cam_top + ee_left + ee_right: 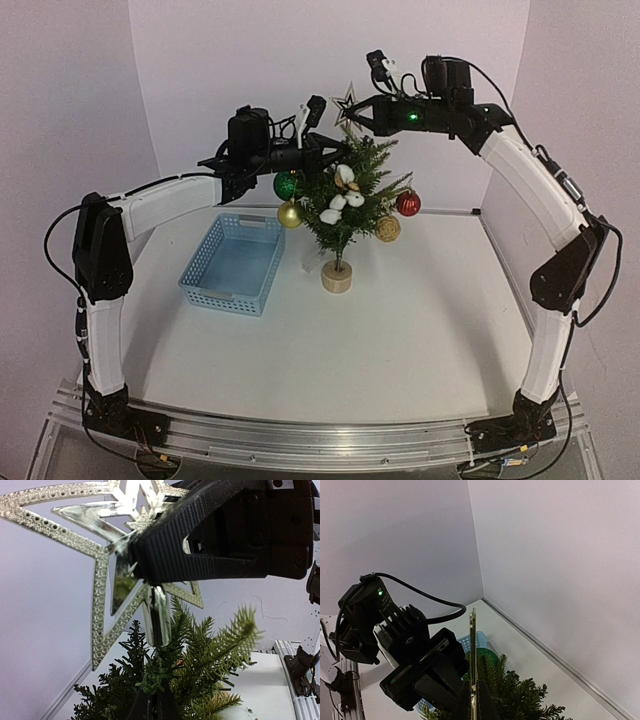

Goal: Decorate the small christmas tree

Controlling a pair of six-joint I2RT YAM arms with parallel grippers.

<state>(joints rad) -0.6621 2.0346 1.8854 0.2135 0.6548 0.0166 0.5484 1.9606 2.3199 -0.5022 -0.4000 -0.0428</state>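
Two arms are brought together over the small christmas tree (350, 200), a miniature dark green fir on a round pale wooden disc base (337, 277). It is stood upright near the middle of the white surface (400, 330), just right of a pale blue perforated plastic basket (235, 262). The right claw (355, 118) is clamped on a silver glittered star topper (345, 103), whose stem is seen reaching into the topmost needles. The left claw (338, 150) is fully closed among those needles; whether a twig is pinched cannot be told. Green (288, 184), gold (290, 213) and red (408, 203) baubles are hung on the branches.
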